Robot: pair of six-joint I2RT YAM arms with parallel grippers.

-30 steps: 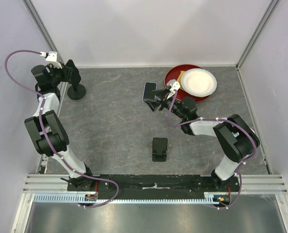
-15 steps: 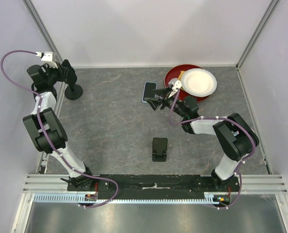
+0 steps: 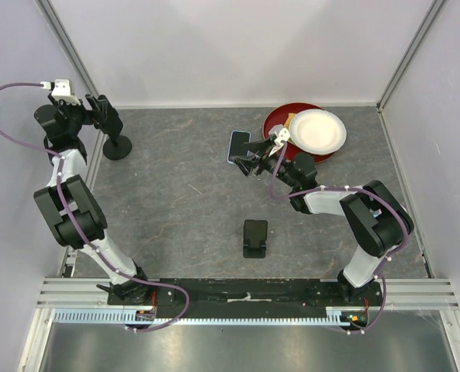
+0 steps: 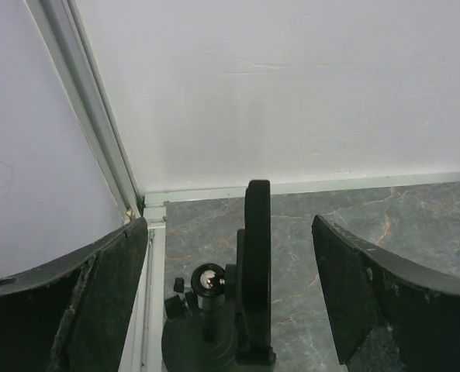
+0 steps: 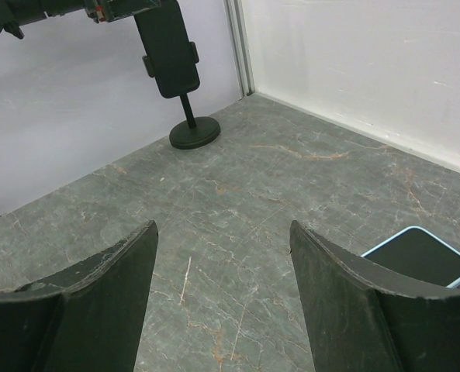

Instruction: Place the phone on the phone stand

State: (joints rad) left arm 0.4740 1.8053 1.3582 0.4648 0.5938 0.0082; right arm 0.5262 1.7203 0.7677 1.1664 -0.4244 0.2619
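Observation:
The phone (image 3: pixel 239 146), dark-screened with a light blue rim, lies flat at the back middle of the table; the right wrist view shows it at the lower right (image 5: pixel 420 256). My right gripper (image 3: pixel 250 161) hovers open just in front of it with nothing between its fingers (image 5: pixel 223 229). The black phone stand (image 3: pixel 121 145) rises on a round base in the back left corner. My left gripper (image 3: pixel 105 115) is open on either side of its upright cradle plate (image 4: pixel 257 263), touching neither side of it.
A white plate (image 3: pixel 319 130) rests on a red plate (image 3: pixel 276 122) at the back right, close to my right wrist. A small black stand-like object (image 3: pixel 254 236) sits in the front middle. Walls and a metal post (image 4: pixel 98 132) hem in the left corner.
My left gripper has gone from nearly shut to wide open at the stand's cradle, and its wrist has drawn back to the left. The right arm has barely moved.

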